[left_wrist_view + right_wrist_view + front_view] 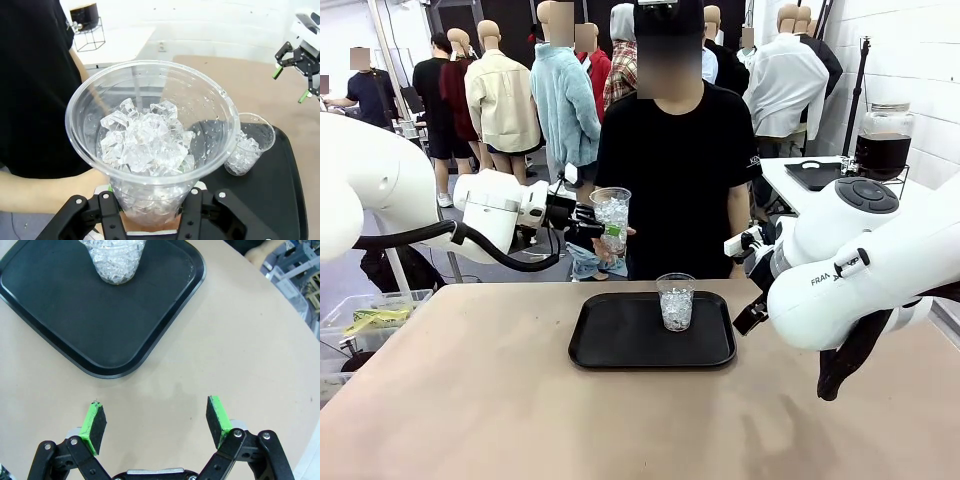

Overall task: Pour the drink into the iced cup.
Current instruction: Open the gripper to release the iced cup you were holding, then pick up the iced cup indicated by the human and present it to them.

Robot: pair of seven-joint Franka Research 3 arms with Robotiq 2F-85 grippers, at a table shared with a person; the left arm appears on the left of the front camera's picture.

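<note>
One broad tan table carries a black tray near its far edge. Well apart from both, on a side table at the far right, stands a glass jar holding the drink, dark and nearly black. Next in size is the clear iced cup held upright in the air above the table's far edge, in front of the person. The left gripper is clamped on its lower part, a finger on each side. The person's hand is at the base of that cup, and I cannot tell whether it grips or merely steadies. A smaller-looking second cup, also filled with ice, stands on the tray. The right gripper hangs over bare table just beside the tray's corner, jaws wide apart and empty. No drink shows in either cup, so I judge the pour has not begun and the step in hand is handing the iced cup to the person. The next move would call for letting go of the cup into the person's hand while keeping it level so the ice stays in.
</note>
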